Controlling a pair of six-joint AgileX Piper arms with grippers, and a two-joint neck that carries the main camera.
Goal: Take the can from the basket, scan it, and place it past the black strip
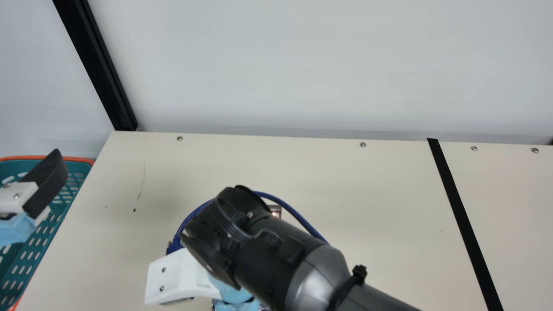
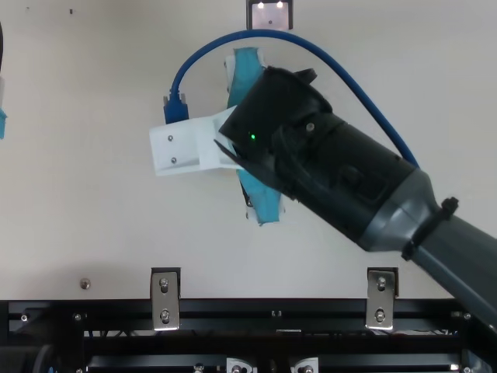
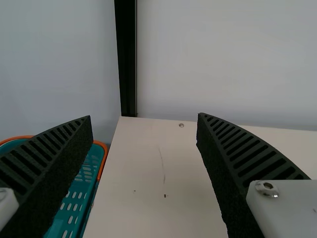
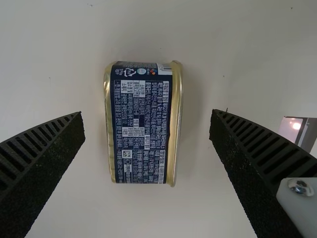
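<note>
The can (image 4: 141, 129) lies on its side on the cream surface (image 1: 389, 185), its dark printed label facing up between two gold rims. The right gripper (image 2: 264, 206) is over the can; in the right wrist view, the jaws of the right gripper (image 4: 147, 114) are spread, one on each side of the can, with a gap to both. Near the can, beyond one jaw, sits the scanner (image 2: 270, 15) with its window lit. A blue cable (image 2: 342, 70) arcs above the surface close to the can. Well to the left of the can is the teal basket (image 1: 45, 242) with its orange rim. The left gripper (image 1: 45, 185) is also well left of the can, its jaws wide apart. Well to the can's right, the black strip (image 1: 462, 216) runs along the surface.
</note>
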